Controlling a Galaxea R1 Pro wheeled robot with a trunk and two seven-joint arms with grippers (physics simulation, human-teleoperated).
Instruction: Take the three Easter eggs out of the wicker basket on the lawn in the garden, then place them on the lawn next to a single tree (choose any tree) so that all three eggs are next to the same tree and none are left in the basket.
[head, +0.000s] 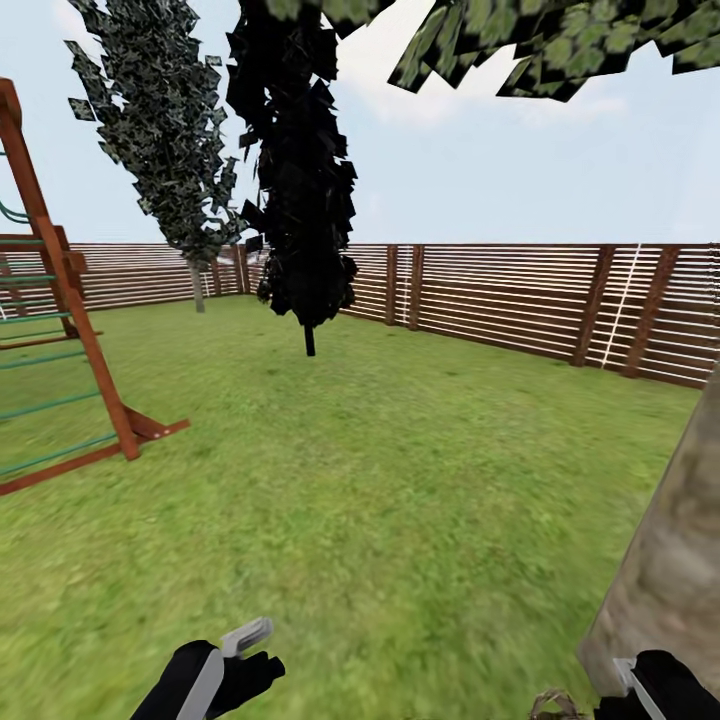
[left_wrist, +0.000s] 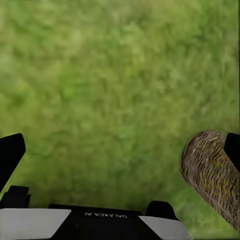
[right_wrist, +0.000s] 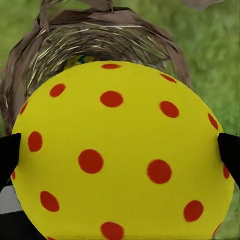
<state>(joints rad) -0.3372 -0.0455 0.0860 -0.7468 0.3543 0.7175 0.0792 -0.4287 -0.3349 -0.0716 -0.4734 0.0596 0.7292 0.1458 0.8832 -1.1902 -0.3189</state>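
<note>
Well, starting at the far left of our head view, we see a red-brown wooden climbing frame (head: 70, 340) with green rungs standing on the lawn (head: 380, 480). Next along come two narrow columnar trees: a speckled dark green one (head: 165, 130) near the slatted wooden fence (head: 520, 300), and a near-black one (head: 300, 190) a little closer to us. Low in the same view sits our left gripper (head: 235, 655); in the left wrist view its dark fingers (left_wrist: 10, 152) stand wide apart with only grass between them, so it is open and holding nothing. At that view's edge we catch the woven side of the wicker basket (left_wrist: 210, 170).

Further right, the thick pale mottled trunk of the tree (head: 670, 560) rises along the edge of the head view, its light green leaves hanging overhead. Our right gripper (head: 650, 690) shows at the bottom corner, just beside the trunk's foot, with a scrap of basket rim near it. In the right wrist view the black fingertips (right_wrist: 9, 155) press on either side of a yellow Easter egg (right_wrist: 120, 150) with red dots, gripping it (very close to the lens). Behind it lies the basket's mouth (right_wrist: 45, 55), where a second patterned egg (right_wrist: 80, 61) peeks out inside.
</note>
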